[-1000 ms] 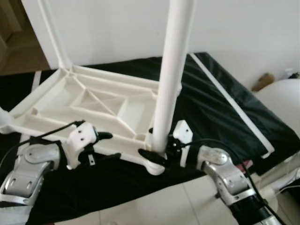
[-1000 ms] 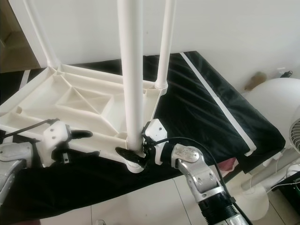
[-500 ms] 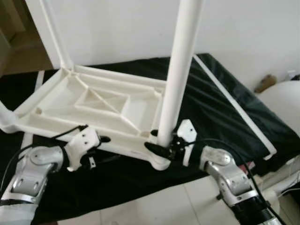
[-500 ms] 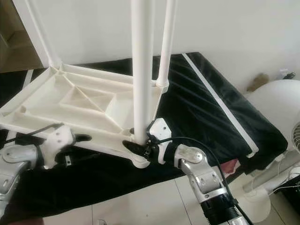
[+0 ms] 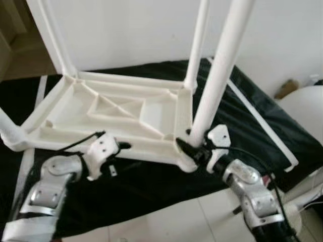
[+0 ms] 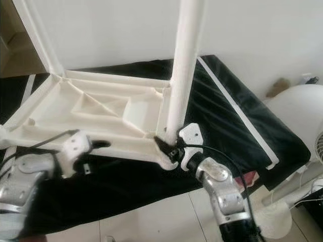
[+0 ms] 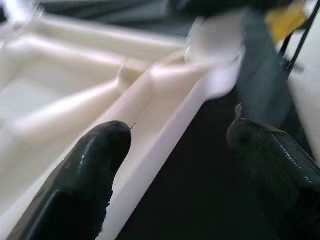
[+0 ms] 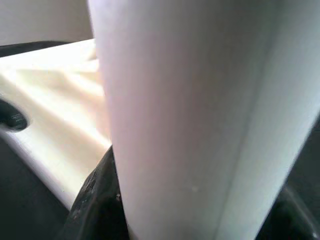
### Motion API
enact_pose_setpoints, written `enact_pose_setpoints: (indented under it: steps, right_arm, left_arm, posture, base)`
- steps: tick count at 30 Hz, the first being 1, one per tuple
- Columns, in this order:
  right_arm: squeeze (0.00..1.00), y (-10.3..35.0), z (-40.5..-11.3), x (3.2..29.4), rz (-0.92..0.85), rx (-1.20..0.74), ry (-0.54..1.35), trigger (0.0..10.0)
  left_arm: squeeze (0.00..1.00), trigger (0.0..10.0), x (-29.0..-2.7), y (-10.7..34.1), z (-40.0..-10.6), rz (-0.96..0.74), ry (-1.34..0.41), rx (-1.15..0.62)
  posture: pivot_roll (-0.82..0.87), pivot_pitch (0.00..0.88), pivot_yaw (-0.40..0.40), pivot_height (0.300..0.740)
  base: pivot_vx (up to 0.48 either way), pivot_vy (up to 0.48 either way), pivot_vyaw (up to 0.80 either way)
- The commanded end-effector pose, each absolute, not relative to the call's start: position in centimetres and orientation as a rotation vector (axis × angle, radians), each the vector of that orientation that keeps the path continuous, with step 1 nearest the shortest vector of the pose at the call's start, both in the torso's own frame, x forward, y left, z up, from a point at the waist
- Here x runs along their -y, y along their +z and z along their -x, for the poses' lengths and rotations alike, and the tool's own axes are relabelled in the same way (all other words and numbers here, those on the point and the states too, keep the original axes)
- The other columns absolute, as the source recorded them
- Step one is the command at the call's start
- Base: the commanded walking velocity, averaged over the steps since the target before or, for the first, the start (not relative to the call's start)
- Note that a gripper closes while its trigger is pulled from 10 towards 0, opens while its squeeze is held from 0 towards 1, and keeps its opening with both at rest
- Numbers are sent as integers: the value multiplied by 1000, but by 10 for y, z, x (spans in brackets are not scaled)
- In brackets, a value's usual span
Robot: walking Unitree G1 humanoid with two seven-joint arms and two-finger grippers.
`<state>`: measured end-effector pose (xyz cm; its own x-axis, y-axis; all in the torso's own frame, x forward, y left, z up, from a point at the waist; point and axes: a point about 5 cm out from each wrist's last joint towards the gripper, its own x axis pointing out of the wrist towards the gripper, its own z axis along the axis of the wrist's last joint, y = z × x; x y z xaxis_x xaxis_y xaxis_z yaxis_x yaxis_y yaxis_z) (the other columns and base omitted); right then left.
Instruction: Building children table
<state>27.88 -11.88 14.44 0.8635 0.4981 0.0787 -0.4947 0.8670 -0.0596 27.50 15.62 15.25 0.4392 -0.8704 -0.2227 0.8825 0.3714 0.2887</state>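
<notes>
A white plastic table [image 5: 121, 108] lies upside down on a black mat [image 5: 237, 108], its legs pointing up. My right gripper [image 5: 192, 149] is shut on the base of the near right leg [image 5: 218, 75], at the table's near corner. In the right wrist view that leg [image 8: 200, 115] stands between my black fingers [image 8: 95, 195]. My left gripper [image 5: 119, 152] is open at the table's near rim [image 7: 165, 125]. One of its fingers [image 7: 85, 180] is over the table's hollow underside, the other over the mat. Two more legs [image 5: 198, 45] rise at the back.
The mat has a white stripe [image 5: 252, 111] along its right side and lies on a work table above a pale tiled floor [image 5: 166, 227]. A large white round object [image 5: 303, 111] stands at the right. A white wall is close behind, with a small brown thing [image 5: 285, 88] at its foot.
The mat has stayed put while the table's near right corner has swung to the right and away with my right gripper on its leg. The left gripper has followed to the right along the rim.
</notes>
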Motion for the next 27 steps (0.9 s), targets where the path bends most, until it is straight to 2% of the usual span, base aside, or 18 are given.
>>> enact_pose_setpoints:
  steps: [1,4,6,7,8,11,18,19,20,27]
  right_arm:
    - [0,127,-278,131,51,6,427,0]
    - [0,127,-280,129,19,2,336,0]
    - [0,127,-286,127,-46,-13,195,0]
    - [0,127,-286,127,-46,-13,195,0]
    - [0,127,-291,126,-75,-25,52,0]
    - [0,124,-294,125,-88,-36,-38,0]
    - [0,124,-295,119,-103,-38,-70,0]
    - [0,126,-296,121,-104,-28,-73,7294]
    - [0,127,-296,124,-106,-25,-76,10000]
    - [0,130,-298,130,-68,-5,-88,10000]
  left_arm:
    - [0,10000,-163,155,-284,-371,-866,7]
    - [0,10000,-155,155,-285,-318,-867,23]
    - [0,10000,-147,156,-288,-257,-849,42]
    - [0,10000,-147,156,-288,-257,-849,42]
    - [0,10000,-141,159,-291,-209,-818,68]
    - [0,10000,-136,161,-293,-167,-793,73]
    - [0,10000,-127,159,-291,-162,-783,64]
    - [0,10000,-126,160,-293,-151,-775,62]
    - [0,10000,-126,161,-295,-141,-765,60]
    - [0,10000,-124,163,-302,-127,-746,51]
  posture:
    - [-14,96,1,740]
    - [-19,96,5,740]
    - [-21,94,5,740]
    - [-21,94,5,740]
    - [-20,92,5,740]
    - [-19,90,5,740]
    - [-19,89,4,740]
    - [-20,87,4,740]
    - [-23,88,4,740]
    - [-30,83,4,740]
  base:
    - [0,0,0]
    - [0,0,0]
    - [0,0,0]
    - [0,0,0]
    - [0,0,0]
    - [0,0,0]
    - [0,0,0]
    - [0,0,0]
    - [0,0,0]
    - [0,0,0]
